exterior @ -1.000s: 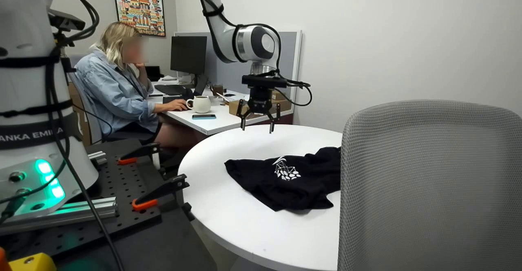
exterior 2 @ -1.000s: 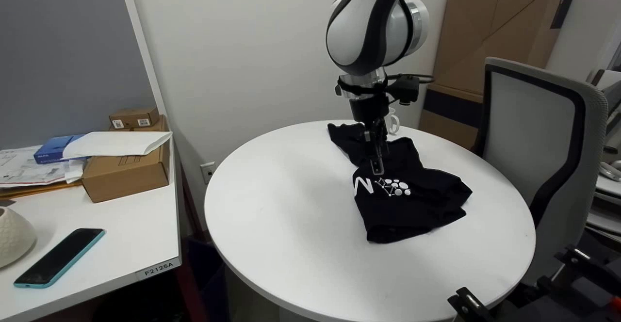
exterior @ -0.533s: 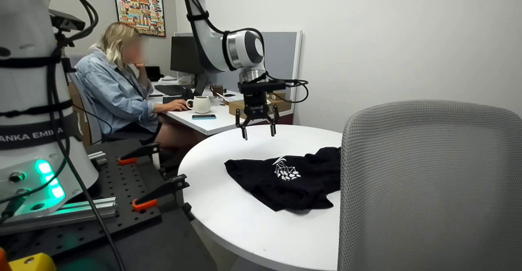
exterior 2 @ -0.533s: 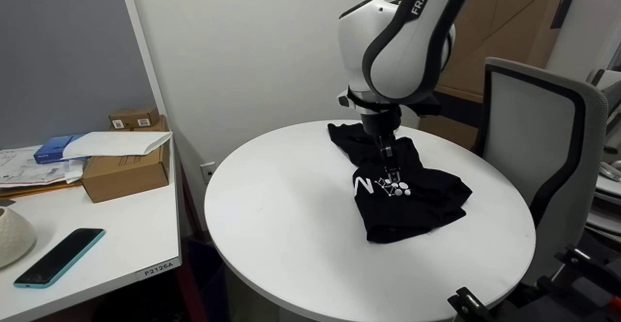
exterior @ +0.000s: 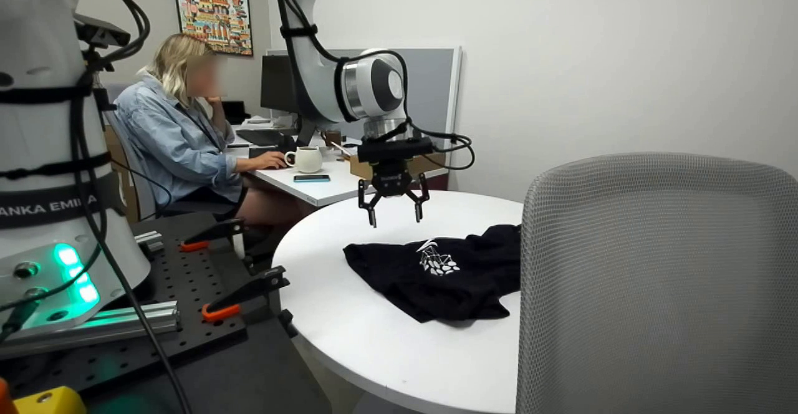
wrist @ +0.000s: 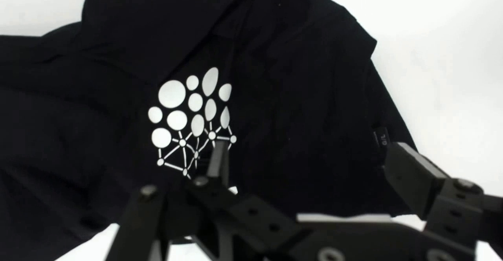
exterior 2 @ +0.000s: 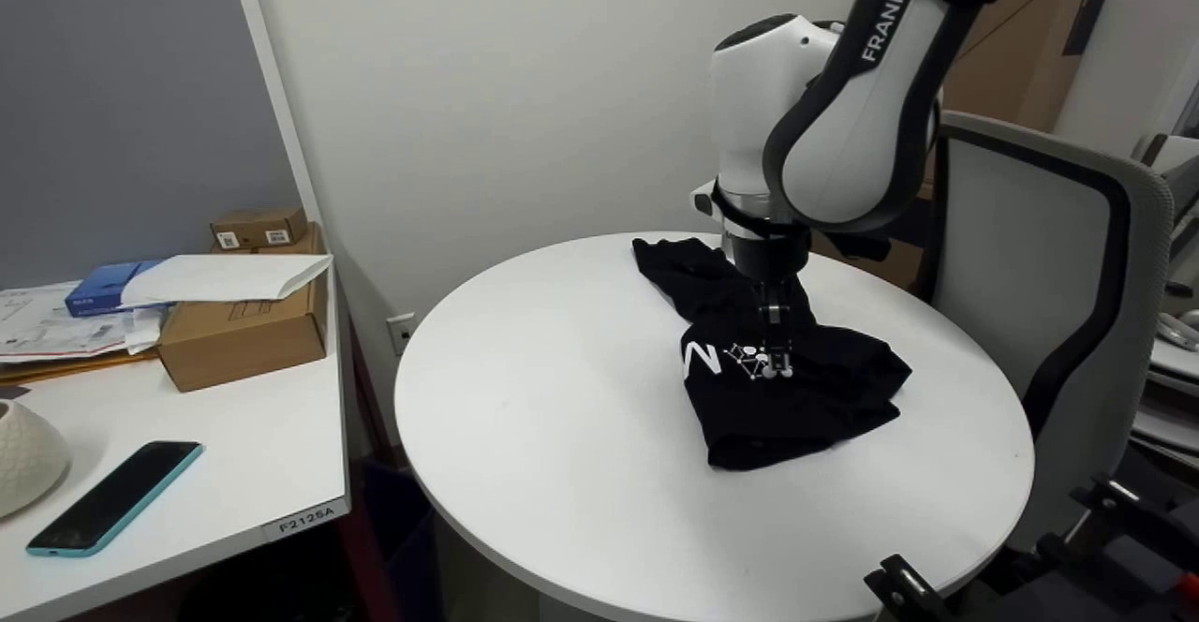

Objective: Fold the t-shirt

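Black t-shirt, rumpled, on round white surface, below hand with fingers spread apart.
Lies off-centre toward edge by grey chair, one end close to far edge in an exterior view; shows white print face-up, with one fingertip over it in wrist view.

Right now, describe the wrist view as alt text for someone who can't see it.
An open claw at the bottom of the picture hangs above a creased black t-shirt on a white table. A white print of dots and lines sits left of center, one finger hiding part of it.
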